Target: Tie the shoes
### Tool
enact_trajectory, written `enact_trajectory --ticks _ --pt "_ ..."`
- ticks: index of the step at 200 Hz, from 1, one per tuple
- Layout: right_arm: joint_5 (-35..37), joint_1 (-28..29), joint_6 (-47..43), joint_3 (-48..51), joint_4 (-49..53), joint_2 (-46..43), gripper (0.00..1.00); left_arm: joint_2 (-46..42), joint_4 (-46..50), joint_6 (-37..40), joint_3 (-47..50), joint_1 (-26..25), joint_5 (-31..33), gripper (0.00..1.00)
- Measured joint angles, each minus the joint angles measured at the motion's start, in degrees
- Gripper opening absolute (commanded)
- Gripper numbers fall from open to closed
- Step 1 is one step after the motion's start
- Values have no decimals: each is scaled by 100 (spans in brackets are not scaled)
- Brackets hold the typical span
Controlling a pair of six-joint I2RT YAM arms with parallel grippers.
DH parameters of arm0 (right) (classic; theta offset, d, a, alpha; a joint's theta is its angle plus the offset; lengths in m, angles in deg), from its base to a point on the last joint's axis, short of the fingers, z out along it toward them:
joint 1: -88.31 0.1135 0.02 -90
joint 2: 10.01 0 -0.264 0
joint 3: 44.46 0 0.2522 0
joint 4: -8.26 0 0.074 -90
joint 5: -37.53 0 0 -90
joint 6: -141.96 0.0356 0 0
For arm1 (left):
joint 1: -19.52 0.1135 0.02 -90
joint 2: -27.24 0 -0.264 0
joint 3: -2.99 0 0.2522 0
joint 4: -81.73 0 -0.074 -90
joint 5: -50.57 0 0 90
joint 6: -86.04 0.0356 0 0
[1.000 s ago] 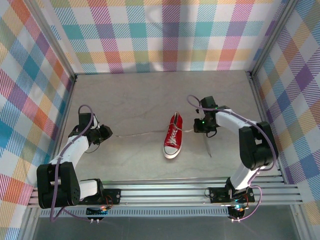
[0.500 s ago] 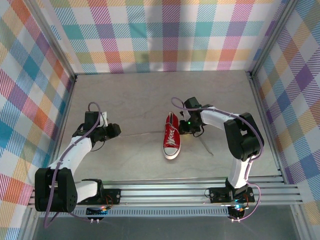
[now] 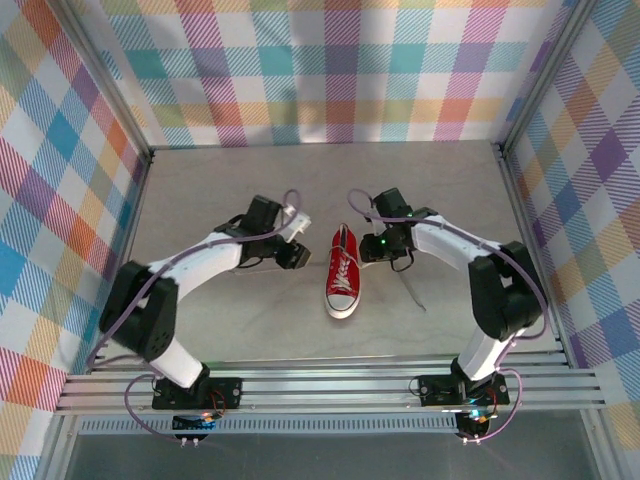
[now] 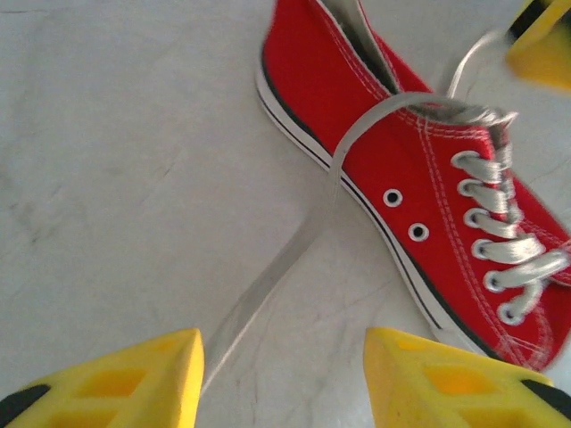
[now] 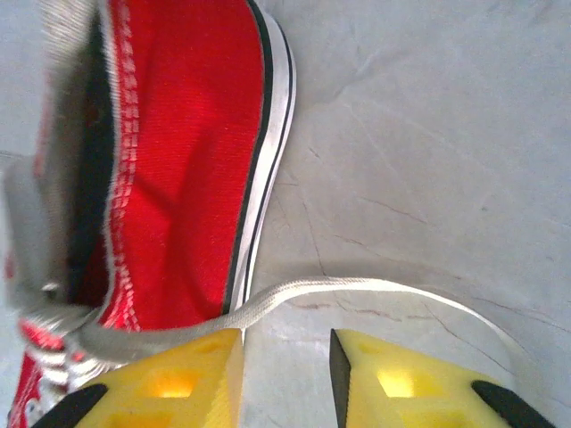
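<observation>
The red shoe (image 3: 343, 272) lies mid-table with its white toe cap toward the arms. My left gripper (image 3: 293, 256) sits close to the shoe's left side. In the left wrist view the left gripper (image 4: 281, 357) is open, and a flat white lace (image 4: 294, 241) runs from the shoe (image 4: 428, 169) down past the left finger (image 4: 134, 379) without being clamped. My right gripper (image 3: 368, 250) is by the heel on the right. In the right wrist view the right gripper (image 5: 285, 357) stands open with a narrow gap; the other lace (image 5: 357, 285) crosses just ahead of its fingertips, beside the shoe (image 5: 178, 160).
The right lace tail (image 3: 412, 292) trails over the grey table (image 3: 250, 330) toward the front right. Plaid walls enclose the table on the left, back and right. An aluminium rail (image 3: 330, 385) carries the arm bases at the near edge.
My left arm has swung far right up to the shoe and its jaws have opened. My right gripper has shifted left to the heel and opened a little.
</observation>
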Motion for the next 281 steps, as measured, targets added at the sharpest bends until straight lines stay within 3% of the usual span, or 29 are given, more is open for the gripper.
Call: enact_trajectory --ticks 52,110,164,182,199,230,248,281 --pt "160 -59 39 680 -50 -756 43 1270 638 763 -780 -289 444 56" --pt "144 -59 52 859 -107 -1049 49 1821 1294 1222 -1373 -568 953 57" --pt "162 -59 63 927 -107 -1362 51 2002 1633 1449 -1665 -575 1038 56" --pt "157 -59 72 975 -103 -1419 51 2022 1672 1486 -1698 -575 1064 47" --pt "153 -59 87 992 -103 -1419 51 2026 1670 1491 -1722 -575 1137 27" --pt "114 -59 92 997 -105 -1419 51 2015 1558 1576 -1705 -557 1325 7" --pt "94 -59 90 999 -105 -1423 51 1895 1423 1574 -1556 -501 1300 0" --pt "-70 -59 90 1019 -164 -1462 50 1486 1497 1394 -1178 -409 1099 0"
